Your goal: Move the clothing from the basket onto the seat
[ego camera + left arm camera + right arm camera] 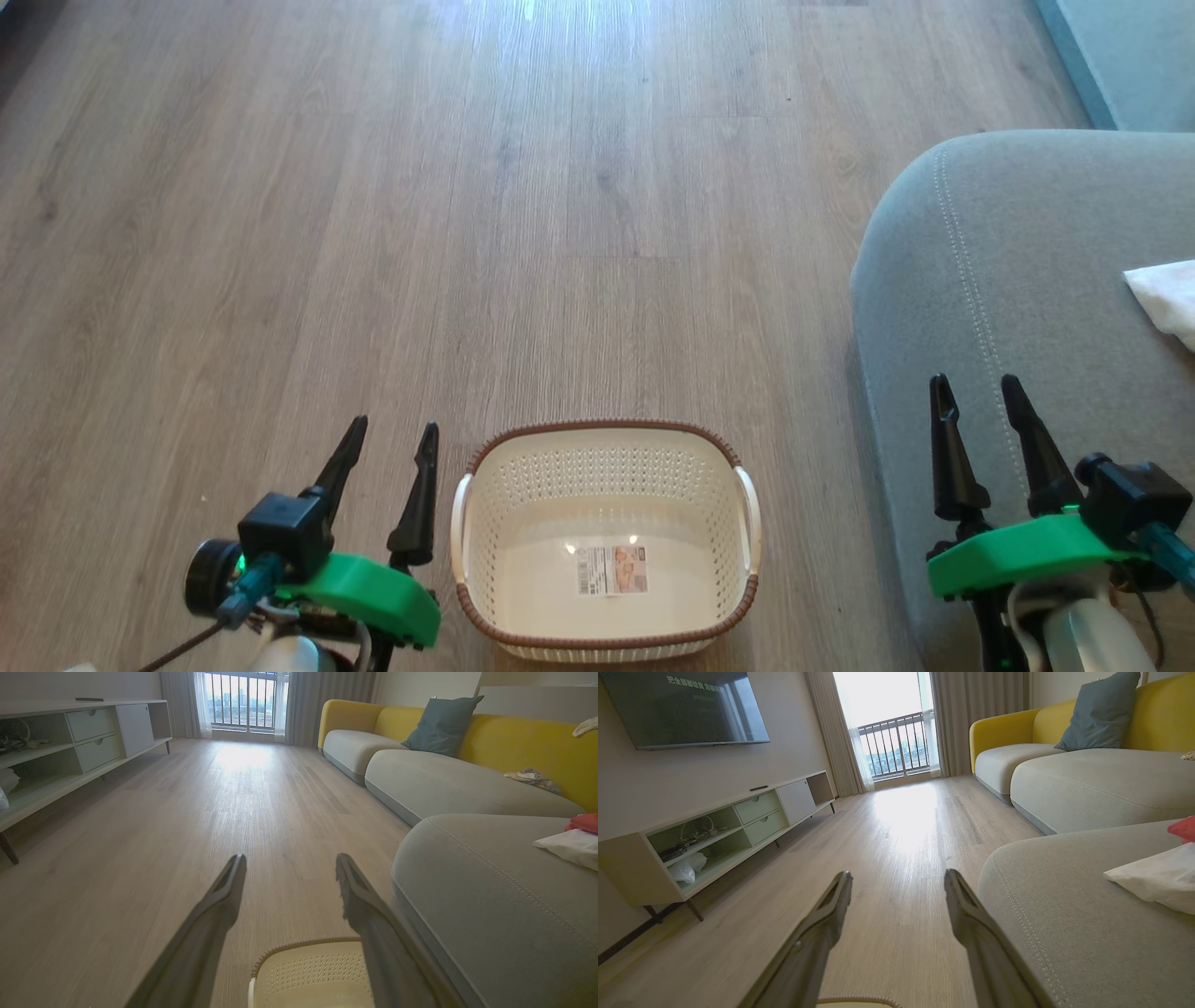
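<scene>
The cream basket [605, 534] stands on the wood floor at the bottom centre, with only a label on its floor. Its far rim also shows as the basket [310, 970] in the left wrist view. The grey seat [1018, 308] fills the right side, and the clothing [1167, 297] lies on it at the right edge, white part showing. In the wrist views the clothing [572, 840] [1157, 877] shows white with red behind, on the seat [490, 891] [1064, 914]. My left gripper [389, 439] [289, 861] is open beside the basket's left handle. My right gripper [977, 390] [899, 877] is open over the seat's front edge.
A long low TV cabinet [719, 830] runs along the left wall under a screen [686, 707]. Further sofa sections with yellow backs [514, 737] and a teal cushion [441, 723] extend beyond the seat. Open wood floor [467, 233] stretches ahead toward a balcony window.
</scene>
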